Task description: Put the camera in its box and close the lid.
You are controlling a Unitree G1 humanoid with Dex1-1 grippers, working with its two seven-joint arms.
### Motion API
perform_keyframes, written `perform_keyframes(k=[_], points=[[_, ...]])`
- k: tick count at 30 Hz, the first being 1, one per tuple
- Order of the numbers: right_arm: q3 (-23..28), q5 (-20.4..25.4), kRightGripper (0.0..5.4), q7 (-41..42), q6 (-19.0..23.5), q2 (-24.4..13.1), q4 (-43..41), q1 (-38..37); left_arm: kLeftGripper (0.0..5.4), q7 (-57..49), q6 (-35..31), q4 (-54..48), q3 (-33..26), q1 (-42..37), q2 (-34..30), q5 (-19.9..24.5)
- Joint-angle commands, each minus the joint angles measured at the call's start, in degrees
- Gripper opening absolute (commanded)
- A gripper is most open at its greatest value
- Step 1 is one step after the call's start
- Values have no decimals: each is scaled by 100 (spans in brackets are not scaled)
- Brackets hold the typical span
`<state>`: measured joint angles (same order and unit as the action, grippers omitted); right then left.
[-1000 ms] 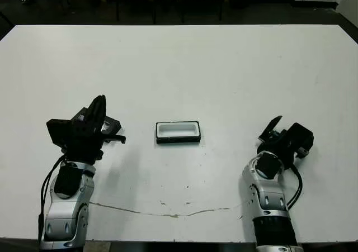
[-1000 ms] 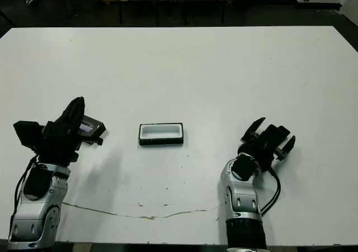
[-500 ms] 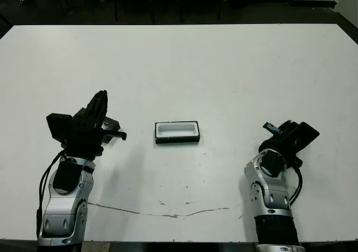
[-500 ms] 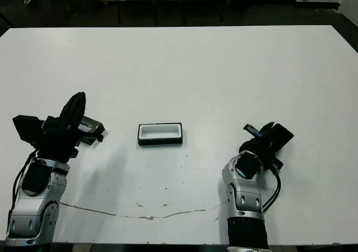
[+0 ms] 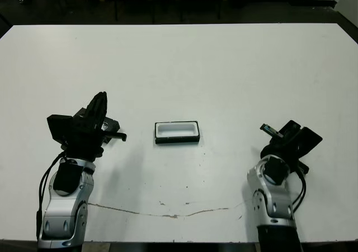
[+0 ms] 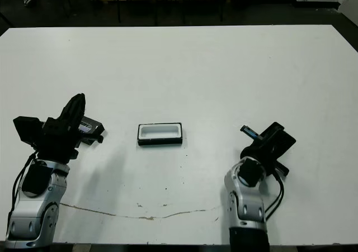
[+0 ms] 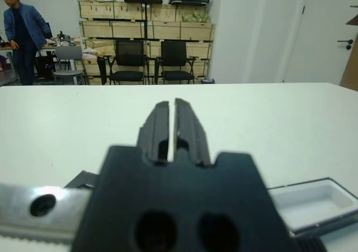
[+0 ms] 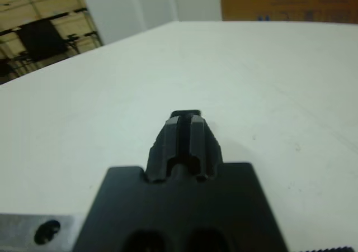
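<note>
Two hands: both are narrow, and neither is over the box.
Right hand [image 8: 184,118]: its fingers are pressed together with no gap showing. It sits low at the near right of the surface [image 5: 224,67], well apart from everything else.
Just changed: a second ago the right hand's fingers were spread. They closed half a second ago and are the same now. The wrist has also rolled and drawn slightly further toward the near edge.
Meaning: I judge this a retreat or a reset, not a grasp. Nothing slim is plainly pinched, though a small bluish tip sticks out of the hand and I cannot tell what it is.
Left hand [image 7: 172,104]: the fingers are nearly shut, with only a thin slit between them, and they hold nothing. It hovers at the near left, pointing away over the surface, and has hardly shifted across the second.
Box [image 5: 177,132]: it lies open in the middle with its white lining up and empty, and it has not moved.
Lid [image 6: 89,127]: it lies flat, just beside the left hand and partly hidden by it.
Camera [image 5: 116,136]: I cannot tell where it is; the slim dark bar jutting toward the box is part of the left hand.
Progress: nothing is packed yet. The camera has still to go in and the lid is still off.
Next: the left hand would need to open before picking anything up.
</note>
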<state>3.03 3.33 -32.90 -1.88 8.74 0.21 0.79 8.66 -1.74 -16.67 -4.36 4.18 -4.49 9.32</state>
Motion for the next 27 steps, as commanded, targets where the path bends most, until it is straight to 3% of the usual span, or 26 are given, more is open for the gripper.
perform_keyframes(k=[1, 4, 11, 16, 19, 24, 27], points=[[-208, -136, 2, 300, -21, 175, -198, -463, 0, 5, -19, 101, 14, 82, -20, -15], [-459, -143, 2, 802, 80, 28, -793, -707, 0, 7, 4, 108, 20, 97, -23, -23], [-1023, -324, 2, 2266, 393, -695, -2149, -1200, 0, -5, 10, 75, 39, 142, -8, -6], [-1082, -56, 2, 2960, 757, -957, -2677, -1238, 0, 10, 53, 103, 55, 153, -32, -33], [-837, 243, 2, 3409, 1019, -1239, -2961, -1129, 0, -25, 40, 83, 58, 164, -28, -61], [59, 1077, 2, 4032, 1512, -1843, -3492, -930, 0, -51, 90, 96, 45, 176, -20, -77], [725, 1539, 2, 4587, 2013, -2626, -3668, -801, 0, -52, 50, 58, 46, 190, 0, -29]])
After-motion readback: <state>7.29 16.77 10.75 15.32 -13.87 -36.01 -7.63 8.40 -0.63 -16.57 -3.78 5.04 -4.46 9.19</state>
